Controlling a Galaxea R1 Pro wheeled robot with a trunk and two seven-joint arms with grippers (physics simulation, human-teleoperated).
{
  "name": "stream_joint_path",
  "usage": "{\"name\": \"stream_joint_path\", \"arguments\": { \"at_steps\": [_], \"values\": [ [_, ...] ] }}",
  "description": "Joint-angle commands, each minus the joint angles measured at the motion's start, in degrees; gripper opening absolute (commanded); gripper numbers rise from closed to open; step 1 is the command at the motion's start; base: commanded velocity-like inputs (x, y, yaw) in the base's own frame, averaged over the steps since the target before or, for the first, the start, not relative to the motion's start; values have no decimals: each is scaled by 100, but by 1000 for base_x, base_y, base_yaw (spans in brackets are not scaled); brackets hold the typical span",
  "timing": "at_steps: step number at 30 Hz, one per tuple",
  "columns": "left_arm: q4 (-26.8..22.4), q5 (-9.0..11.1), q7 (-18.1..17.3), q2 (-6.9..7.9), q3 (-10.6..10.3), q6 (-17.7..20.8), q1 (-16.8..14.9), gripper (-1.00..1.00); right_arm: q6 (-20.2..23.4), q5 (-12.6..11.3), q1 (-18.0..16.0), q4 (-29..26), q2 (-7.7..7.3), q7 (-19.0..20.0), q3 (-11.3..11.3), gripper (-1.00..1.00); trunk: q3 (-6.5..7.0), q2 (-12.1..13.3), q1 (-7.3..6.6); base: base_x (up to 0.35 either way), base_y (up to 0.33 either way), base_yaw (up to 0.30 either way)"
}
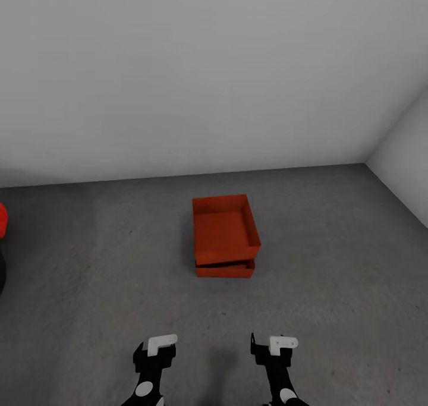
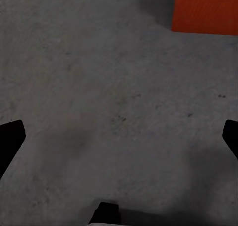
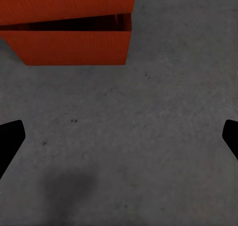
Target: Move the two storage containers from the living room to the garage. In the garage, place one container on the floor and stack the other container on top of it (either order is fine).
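One red bin is seen stacked, slightly askew, on another on the garage floor, both claws spread empty.

— Type of place?
— Garage or bare utility room: dark grey, matte, speckled concrete floor meeting plain white unpainted-looking walls at a corner on the right.

— Contents supporting that?
— Two red-orange rectangular open-topped storage bins, one stacked in the other, standing on the concrete. At the left edge, a glossy red curved shape above something dark and round; too cropped to identify.
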Motion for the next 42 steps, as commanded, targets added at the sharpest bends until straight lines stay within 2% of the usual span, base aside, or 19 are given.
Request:
{"name": "stream_joint_path", "arguments": {
  "at_steps": [1,20,25,27,30,31,32,33,35,38,41,42],
  "values": [
    [3,60,34,3,-49,-25,-4,100,-21,-57,-4,5,-1,-20,50,100,-8,-9,3,0,0,0],
    [7,68,36,12,-47,-21,-4,100,-22,-35,-1,-16,-9,-27,50,100,-8,-9,3,0,0,0],
    [-51,86,90,72,-31,8,-1,100,-31,-18,-17,-70,-25,-57,40,100,-8,-9,3,0,0,0],
    [-55,93,208,100,-31,40,-3,100,12,-43,-25,-12,-35,-66,36,100,-8,-9,3,0,0,0],
    [-1,104,623,125,-30,141,-2,100,56,-60,-18,43,-48,-74,34,100,-8,-9,3,0,0,0],
    [66,116,915,145,-27,241,-1,100,68,-63,-16,70,-57,-72,33,100,-8,-9,3,0,0,0],
    [114,121,1061,163,-24,302,-2,100,73,-64,-14,88,-62,-70,33,100,-8,-9,3,0,0,0],
    [215,127,1304,222,-21,421,-1,100,81,-65,-10,135,-72,-68,31,100,-8,-9,3,0,0,0],
    [330,136,1459,310,-20,512,-1,100,85,-66,-5,185,-78,-67,32,100,-8,-9,3,0,0,0],
    [679,174,1629,580,-28,608,-1,100,98,-67,-1,281,-88,-65,32,100,-8,-9,3,0,0,0],
    [1039,274,1566,779,-28,627,2,100,104,-68,0,347,-89,-63,32,100,-8,-9,3,0,0,0],
    [1225,366,1422,850,-28,630,3,100,107,-66,-2,385,-89,-60,35,100,-8,-9,3,0,0,0]
  ]
}}
